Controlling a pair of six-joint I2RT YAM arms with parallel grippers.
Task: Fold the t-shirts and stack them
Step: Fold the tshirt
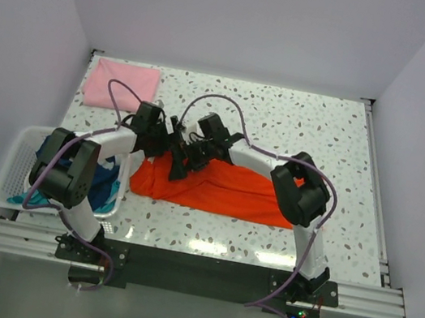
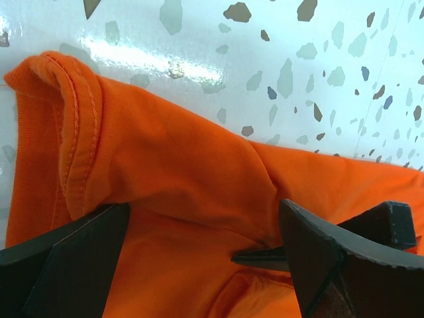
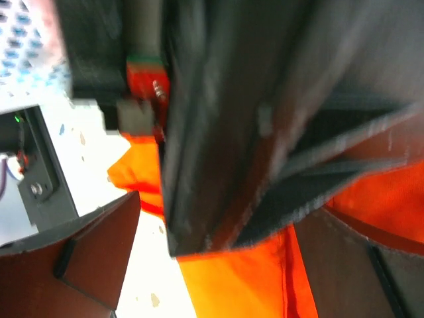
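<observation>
Over to the orange-red t-shirt [image 1: 227, 193], stretched crosswise along the near middle of the table [image 1: 346, 150], rumpled rather than flat. Both arms in at its left end, hands almost nose to nose above the cloth. Left hand [image 1: 173, 156] first: wide open in the left wrist view, dark fingers [image 2: 73, 265] well apart at the bottom of the frame, orange cloth lying between and under them, nothing pinched. Looks to be touching the fabric at the tips, though hard to call for certain. Folded sleeve hem [image 2: 79, 132] up at the left, stitching plain to see, speckled table beyond. Right hand [image 1: 194, 154] now: blurred wrist view, but fingers [image 3: 86, 258] set apart at either bottom corner, so spread too, gripping nothing, orange cloth below and the left arm's dark bulk filling the middle. Elsewhere: pale pink t-shirt [image 1: 122, 85] folded flat in the far left corner of the table, well apart from the action. Dark blue and teal t-shirts [image 1: 108, 176] bunched in the white basket [image 1: 12, 173] at the near left, just beside the left arm's elbow.
</observation>
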